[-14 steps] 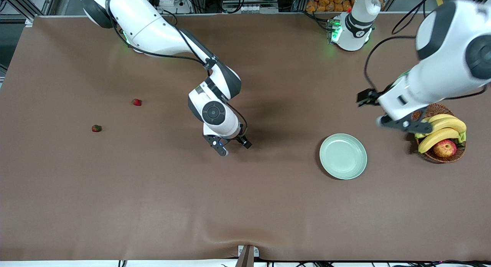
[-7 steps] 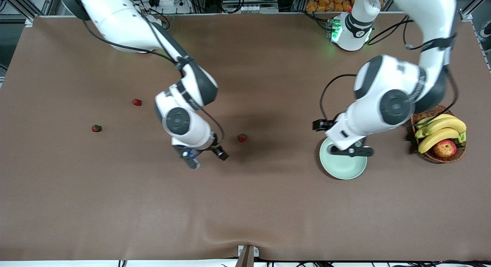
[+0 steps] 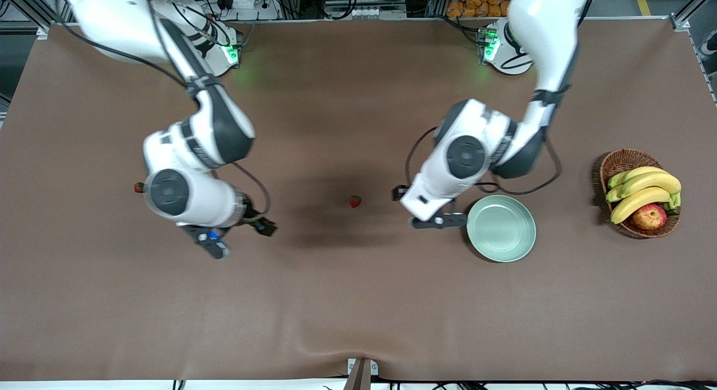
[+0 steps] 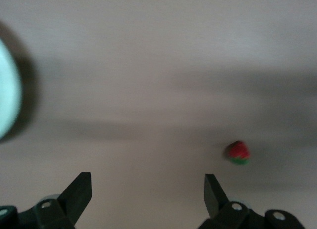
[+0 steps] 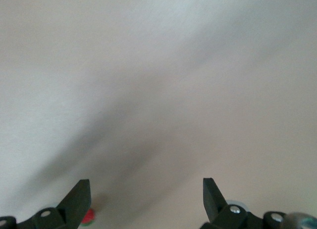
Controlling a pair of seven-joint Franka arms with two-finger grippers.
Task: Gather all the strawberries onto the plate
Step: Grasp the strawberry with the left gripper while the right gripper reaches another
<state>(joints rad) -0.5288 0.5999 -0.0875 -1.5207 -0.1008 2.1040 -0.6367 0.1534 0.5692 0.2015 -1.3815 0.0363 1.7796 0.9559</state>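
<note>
One strawberry [image 3: 354, 202] lies mid-table, between the two arms. Another strawberry [image 3: 138, 187] peeks out beside the right arm's wrist. The pale green plate [image 3: 502, 229] holds nothing. My left gripper [image 3: 440, 222] hovers open just beside the plate's rim, on the side toward the middle strawberry. In the left wrist view the gripper [image 4: 147, 190] is open, with a strawberry [image 4: 238, 153] ahead and the plate's edge [image 4: 7, 92] at the side. My right gripper [image 3: 213, 246] is open over bare cloth. In the right wrist view the gripper [image 5: 146, 192] is open, with a strawberry [image 5: 88, 217] beside one finger.
A brown wicker basket [image 3: 620, 161] with bananas [image 3: 644, 189] and a red-yellow apple [image 3: 650, 216] stands at the left arm's end of the table. Brown cloth covers the whole table.
Both arms swung toward the right arm's end. The left gripper went from the basket across the plate. The right gripper left the middle, uncovering one strawberry and hiding another.
</note>
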